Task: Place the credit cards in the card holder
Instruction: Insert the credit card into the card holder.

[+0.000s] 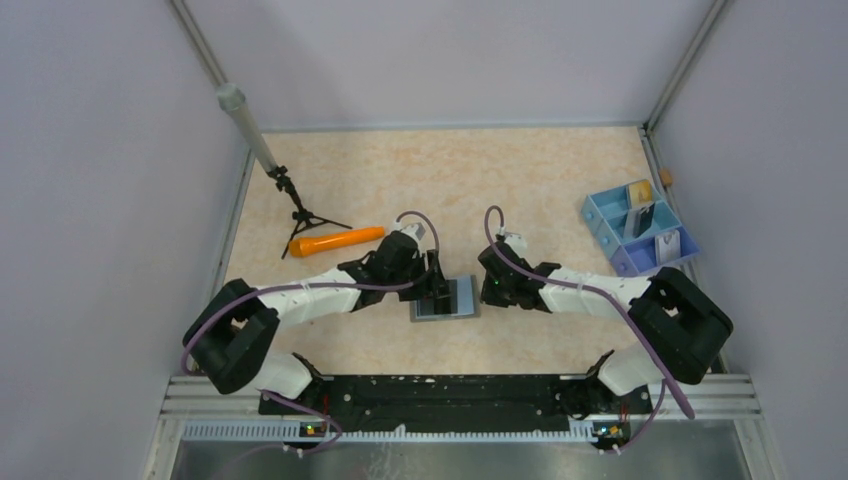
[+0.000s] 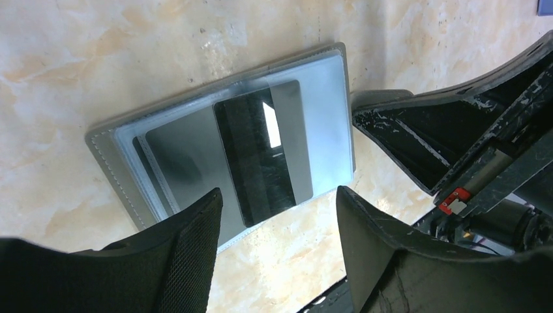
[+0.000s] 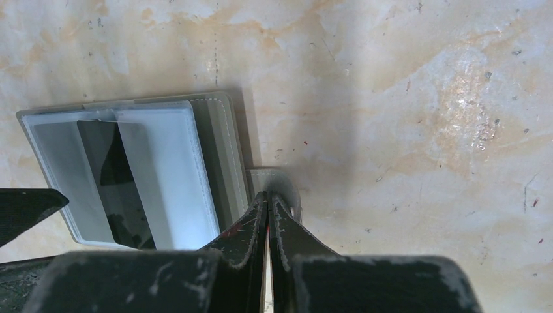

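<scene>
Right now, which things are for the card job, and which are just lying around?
For the job: wallet, black card.
Just lying around: orange stick, little tripod, blue tray.

Left arm and right arm with white links and black joint housings, purple cable routed along each, black base rail, left gripper with black mesh-textured fingers, right gripper black, scuffed with white flecks, small red tab on its body.

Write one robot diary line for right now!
left hand: open above wallet | right hand: shut, tip at wallet edge | black card: lying on open wallet
</scene>
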Controlling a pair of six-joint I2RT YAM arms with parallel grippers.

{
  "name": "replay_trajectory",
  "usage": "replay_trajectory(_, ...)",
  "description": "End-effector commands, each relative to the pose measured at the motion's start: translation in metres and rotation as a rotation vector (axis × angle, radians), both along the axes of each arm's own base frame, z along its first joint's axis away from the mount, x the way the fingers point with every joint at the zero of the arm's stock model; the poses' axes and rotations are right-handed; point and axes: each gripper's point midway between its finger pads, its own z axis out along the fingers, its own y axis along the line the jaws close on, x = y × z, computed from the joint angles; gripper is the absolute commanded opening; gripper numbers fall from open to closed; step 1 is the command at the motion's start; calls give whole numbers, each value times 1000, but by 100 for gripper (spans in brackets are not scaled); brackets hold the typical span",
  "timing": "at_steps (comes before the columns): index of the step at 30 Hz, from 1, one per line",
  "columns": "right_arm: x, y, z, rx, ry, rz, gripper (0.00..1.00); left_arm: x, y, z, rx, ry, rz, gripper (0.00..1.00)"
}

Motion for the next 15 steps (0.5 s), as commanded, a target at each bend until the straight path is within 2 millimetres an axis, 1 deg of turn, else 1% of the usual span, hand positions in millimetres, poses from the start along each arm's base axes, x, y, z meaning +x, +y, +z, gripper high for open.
replay_trajectory(1,-8,-14,-7,-50,12,0,0,-6,-9,-3,-59,28,-19,64)
replay_trajectory(10,-8,-14,-6,-48,10,0,0,-11,-16,-22,-71,95,-27,62)
replay_trajectory(15,-9,-13,-6,-39,12,1,0,-10,-22,-22,-101,96,-32,61)
